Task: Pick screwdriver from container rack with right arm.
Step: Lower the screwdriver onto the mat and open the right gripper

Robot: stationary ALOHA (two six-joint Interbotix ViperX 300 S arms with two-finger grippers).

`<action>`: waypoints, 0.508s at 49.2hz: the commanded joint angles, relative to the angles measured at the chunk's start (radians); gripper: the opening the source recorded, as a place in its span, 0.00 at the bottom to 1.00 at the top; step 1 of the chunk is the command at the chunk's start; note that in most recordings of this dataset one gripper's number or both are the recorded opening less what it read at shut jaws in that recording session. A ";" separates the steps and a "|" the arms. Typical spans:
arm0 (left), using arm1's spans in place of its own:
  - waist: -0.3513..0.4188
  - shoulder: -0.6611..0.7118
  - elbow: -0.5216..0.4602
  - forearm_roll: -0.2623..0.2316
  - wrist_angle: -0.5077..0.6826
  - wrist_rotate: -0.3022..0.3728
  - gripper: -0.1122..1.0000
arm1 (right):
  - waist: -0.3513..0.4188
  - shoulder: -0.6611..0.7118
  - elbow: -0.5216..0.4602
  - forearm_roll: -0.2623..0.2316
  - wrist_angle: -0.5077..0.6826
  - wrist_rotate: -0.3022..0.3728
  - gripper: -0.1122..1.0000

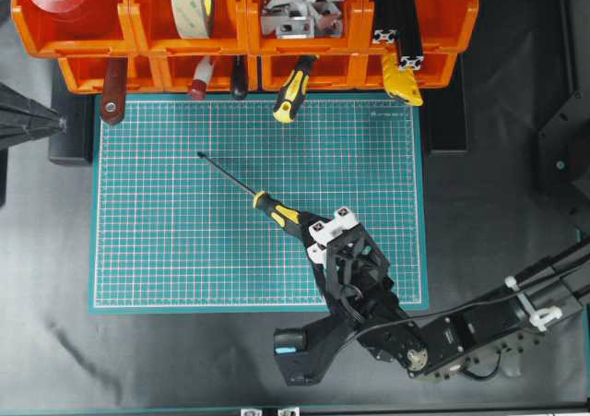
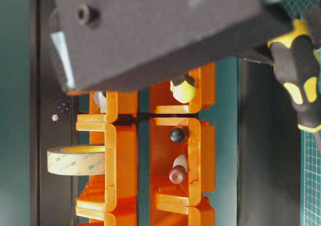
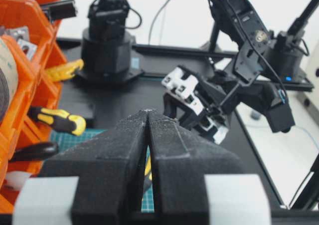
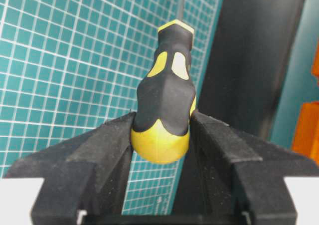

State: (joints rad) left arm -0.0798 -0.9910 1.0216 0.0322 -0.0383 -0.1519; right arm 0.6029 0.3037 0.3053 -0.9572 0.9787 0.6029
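Screwdriver [image 1: 247, 187]: lies over the green mat [image 1: 166, 250], out of the rack [image 1: 138, 42], tip toward 10 o'clock, handle toward 4 o'clock. Right hand [image 1: 328, 228]: clamped on the butt of the handle, the two black fingers [image 4: 99, 150] pressing its yellow end from either side in the right wrist view. Handling, by judgement: rigid, light, long; the rubbery handle should grip well, while the thin steel shaft would be slippery and a poor hold. A hold at the handle's far end leaves the shaft levering forward, so it may pivot if the grip loosens. Left hand [image 3: 148, 135]: fingers together, holding nothing, at 9 o'clock off the mat. Rack: along 12 o'clock, a second yellow-and-black tool [image 1: 293, 89] and red-handled tool [image 1: 113, 91] protruding from its lower bins.
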 commanded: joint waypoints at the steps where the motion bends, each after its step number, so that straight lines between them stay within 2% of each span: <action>1: 0.000 0.005 -0.025 0.003 -0.003 0.003 0.10 | 0.003 -0.035 0.005 0.037 -0.054 -0.008 0.42; 10: 0.003 0.003 -0.026 0.003 0.000 0.006 0.10 | 0.003 -0.034 0.005 0.089 -0.124 -0.006 0.42; 12: 0.002 0.002 -0.025 0.003 0.003 0.006 0.10 | 0.003 -0.032 0.005 0.097 -0.135 -0.003 0.45; 20: 0.002 -0.008 -0.026 0.005 0.028 0.006 0.10 | 0.003 -0.032 0.002 0.104 -0.138 0.000 0.79; 22: 0.002 -0.008 -0.028 0.003 0.031 0.006 0.10 | 0.000 -0.032 0.003 0.106 -0.135 0.002 0.84; 25: 0.002 -0.011 -0.028 0.003 0.032 0.006 0.10 | -0.002 -0.035 0.002 0.109 -0.126 0.008 0.86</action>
State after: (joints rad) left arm -0.0798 -1.0032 1.0216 0.0337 -0.0046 -0.1488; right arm 0.6044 0.2945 0.3206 -0.8498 0.8483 0.6029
